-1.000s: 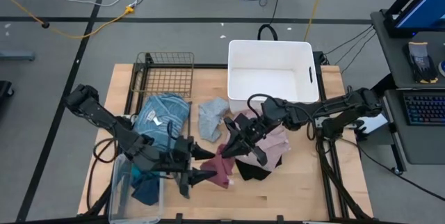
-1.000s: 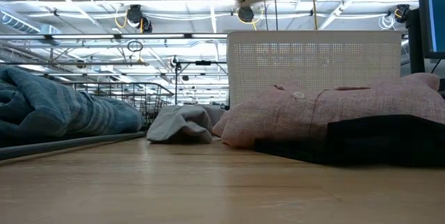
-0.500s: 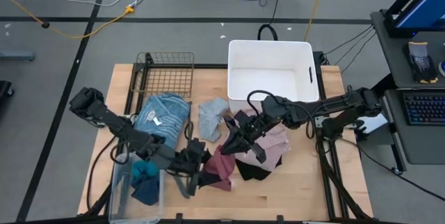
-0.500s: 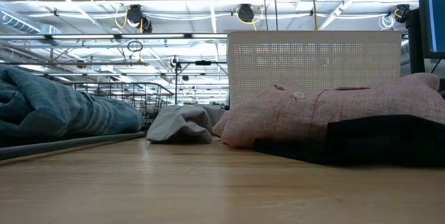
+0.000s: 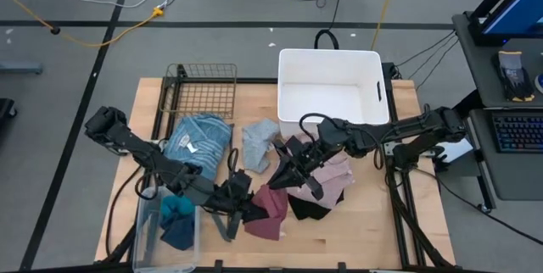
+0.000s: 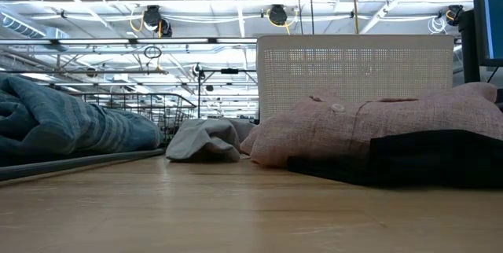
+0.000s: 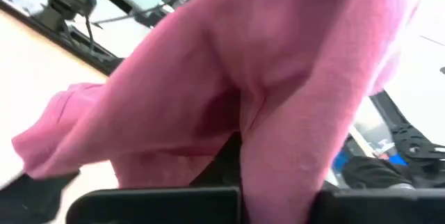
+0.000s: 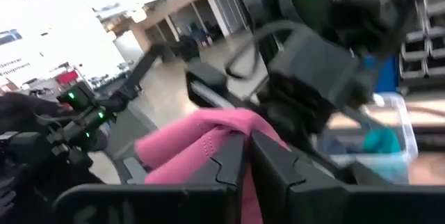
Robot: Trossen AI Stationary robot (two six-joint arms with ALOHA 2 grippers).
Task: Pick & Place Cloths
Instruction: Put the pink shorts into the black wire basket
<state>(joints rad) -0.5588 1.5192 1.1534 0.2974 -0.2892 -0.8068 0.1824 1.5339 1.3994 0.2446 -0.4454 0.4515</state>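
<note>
Left pincer (image 5: 248, 213): fingers wide apart a second ago, now clamped together on soft maroon-pink fabric cloth (image 5: 267, 211) above near-centre of wooden desk (image 5: 365, 239). Cloth edge bunched between fingers, rest hanging in air above desk. Judgement: grasp made, right pincer's release next.

Right pincer (image 5: 288, 174): fingers together on same maroon-pink cloth, in air, near white plastic tub (image 5: 331, 63). Same spot as before. Pile partly overlapping; lifting one may drag neighbour.

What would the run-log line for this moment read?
left gripper: shut on maroon cloth | right gripper: shut, at the same cloth's far edge | white tub: no cloth inside | phase: handover
</note>
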